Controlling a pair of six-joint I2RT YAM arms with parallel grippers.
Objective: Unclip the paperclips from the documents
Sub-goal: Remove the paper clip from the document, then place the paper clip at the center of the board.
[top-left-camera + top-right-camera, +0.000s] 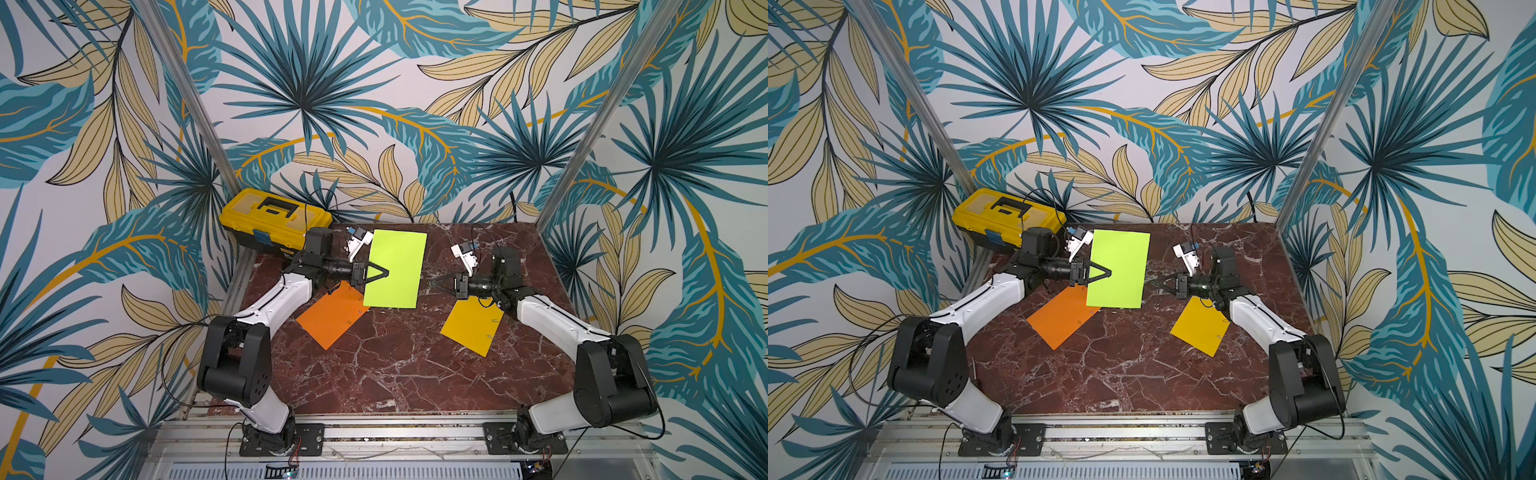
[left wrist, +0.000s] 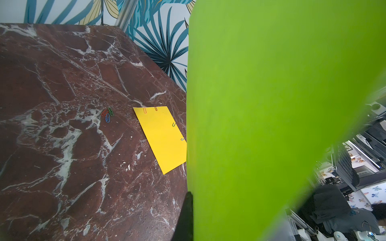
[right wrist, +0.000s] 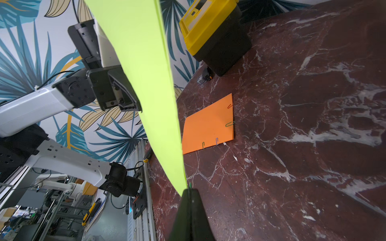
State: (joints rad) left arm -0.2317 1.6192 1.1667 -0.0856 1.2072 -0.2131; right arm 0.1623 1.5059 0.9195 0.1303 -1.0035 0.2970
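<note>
Lime-green paper is seen closest of all, filling most of the left wrist view: the green sheet [image 2: 271, 104] is held up off the table [image 1: 395, 365], between the two arms. Its edge on the left arm's side is clamped by the left gripper [image 1: 385, 273], whose jaws are pressed together on the paper. At the opposite edge the right gripper [image 3: 189, 193] is found, its jaws closed tight on a thin green wire at the sheet's border. This is taken to be a green paperclip [image 3: 190, 184], though only a sliver of it is shown.

An orange sheet [image 1: 330, 318] is laid flat on the table, one corner hidden below the green sheet's near corner on the left arm's side in both top views. Four paperclips [image 3: 229, 124] are fixed along two of its edges: red, green, blue and green. A yellow sheet [image 1: 469, 328] is laid flat on the right arm's side of the green sheet, apart from it and partly covered by the right arm; four more paperclips are fixed along two of its edges. Three loose paperclips [image 2: 107, 114] – red, green and blue – are bunched on the bare marble, well apart from the green sheet. A yellow toolbox [image 1: 274, 220] is set beyond the green sheet's far corner on the left arm's side.
</note>
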